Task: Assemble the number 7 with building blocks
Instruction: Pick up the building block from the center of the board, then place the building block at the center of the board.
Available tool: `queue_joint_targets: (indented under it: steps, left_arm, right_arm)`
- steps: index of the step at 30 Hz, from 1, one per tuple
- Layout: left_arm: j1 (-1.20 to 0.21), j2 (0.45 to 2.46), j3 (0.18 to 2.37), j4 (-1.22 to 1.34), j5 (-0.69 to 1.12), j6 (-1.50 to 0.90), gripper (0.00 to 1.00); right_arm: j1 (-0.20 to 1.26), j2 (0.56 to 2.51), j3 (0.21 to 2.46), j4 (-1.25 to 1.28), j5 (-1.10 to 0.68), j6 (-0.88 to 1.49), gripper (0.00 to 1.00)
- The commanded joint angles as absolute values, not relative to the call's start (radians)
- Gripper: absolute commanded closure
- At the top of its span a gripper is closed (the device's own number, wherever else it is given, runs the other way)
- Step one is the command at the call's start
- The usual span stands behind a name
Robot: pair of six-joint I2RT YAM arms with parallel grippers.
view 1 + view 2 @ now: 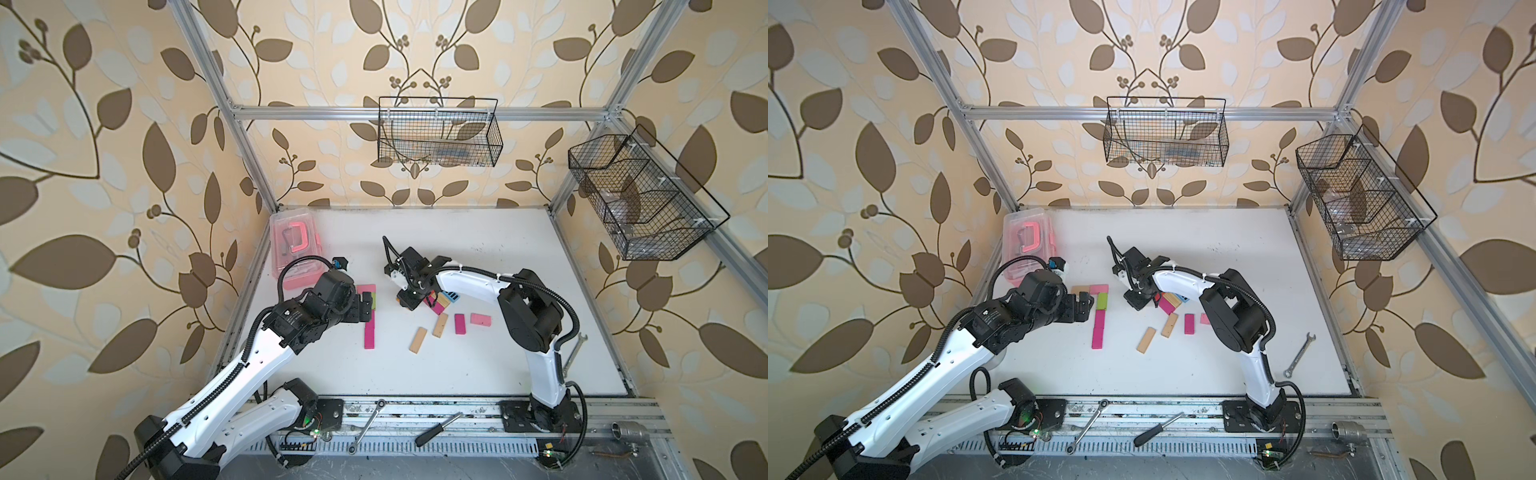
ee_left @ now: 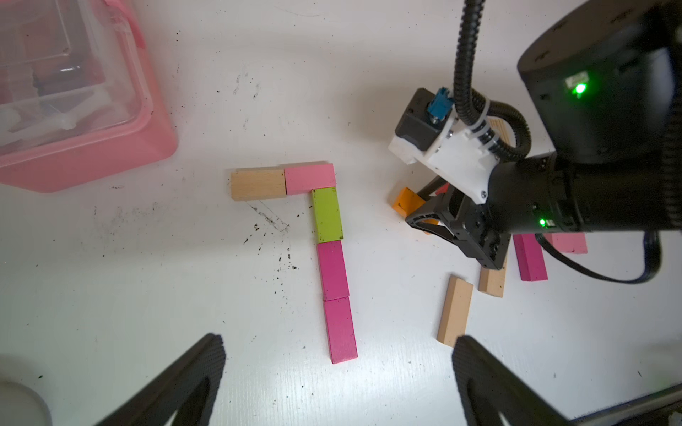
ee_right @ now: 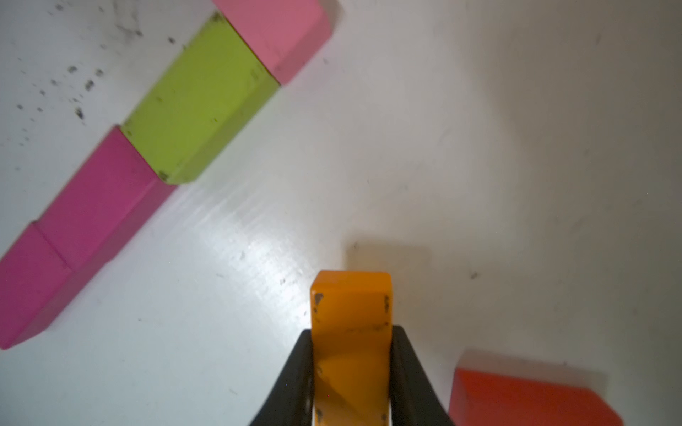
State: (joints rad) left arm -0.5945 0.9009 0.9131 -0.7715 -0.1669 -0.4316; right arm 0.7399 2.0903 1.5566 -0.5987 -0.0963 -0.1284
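Orange block (image 3: 350,313) gripped at its side edges by right fingers (image 3: 295,376), perhaps touching open table (image 3: 479,147); left fingers (image 2: 177,383) spread wide.

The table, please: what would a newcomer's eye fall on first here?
First, the 7 of blocks lying flat left of centre: wood and pink on top, lime and two magenta down. Next, the right tool clamps an orange block beside it, and a pink box sits in the far left corner.
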Motion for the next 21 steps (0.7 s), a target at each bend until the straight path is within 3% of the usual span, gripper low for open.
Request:
queue_joint_targets:
  steps: [1,8,11,21]
  left_arm:
    - [-0.589,0.881,0.919,-0.752,-0.21,-0.415,0.01]
    - [-0.588,0.821,0.919,-0.752,-0.255,-0.408,0.01]
    - [-0.588,0.8,0.917,-0.744,-0.259,-0.406,0.01]
    - [-0.588,0.791,0.913,-0.739,-0.271,-0.406,0.01]
  right_arm:
    - [0.705,2.112,1.614,-0.673,-0.184,-0.363,0.79]
    - [0.627,2.119,1.667,-0.705,-0.216,-0.612,0.77]
    - [0.623,2.143,1.715,-0.73,-0.196,-0.717,0.81]
    - [0.637,2.298,1.894,-0.876,-0.165,-0.866,0.81]
